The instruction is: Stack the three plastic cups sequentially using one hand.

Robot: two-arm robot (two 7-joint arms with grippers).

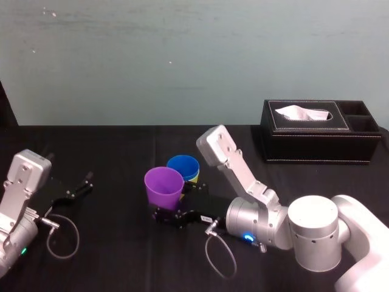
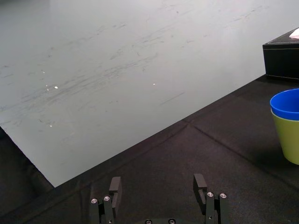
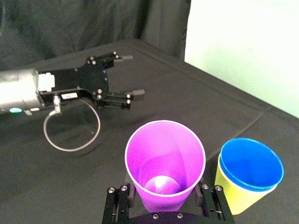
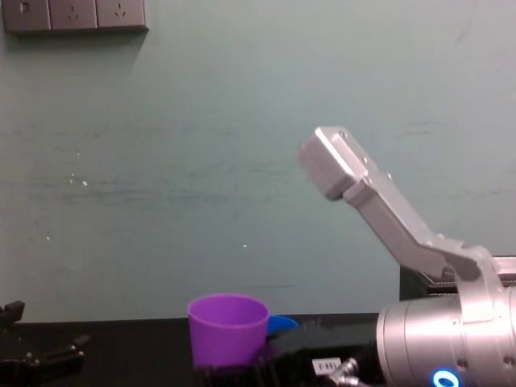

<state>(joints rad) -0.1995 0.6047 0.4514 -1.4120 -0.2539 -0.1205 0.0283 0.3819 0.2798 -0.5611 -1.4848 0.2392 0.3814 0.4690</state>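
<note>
Grip check: right gripper (image 3: 164, 200), black two-finger unit on the silver-grey arm, has its fingers (image 3: 124, 197) clamped low on the smooth tapered purple plastic cup (image 3: 164, 161), which stands upright. I can't tell whether its base is off the black tablecloth (image 1: 121, 152).

The purple cup sits left of the black leather tissue box (image 1: 316, 137) and nearer the robot. The blue plastic cup (image 3: 251, 163) is already nested in the yellow-green plastic cup (image 3: 236, 198), and that pair stands between the purple cup and the box.

My take on the next move:
- Raise until the purple base clears the blue rim.
- Shift toward the box and centre over the blue mouth.
- Keep it plumb and lower straight.
- The grip is low, so the fingers likely meet the rim first. Let go then.
- The stack looks light, so avoid side contact.

Left gripper (image 2: 158, 186) idles spread wide and holding nothing, far left of the box.
</note>
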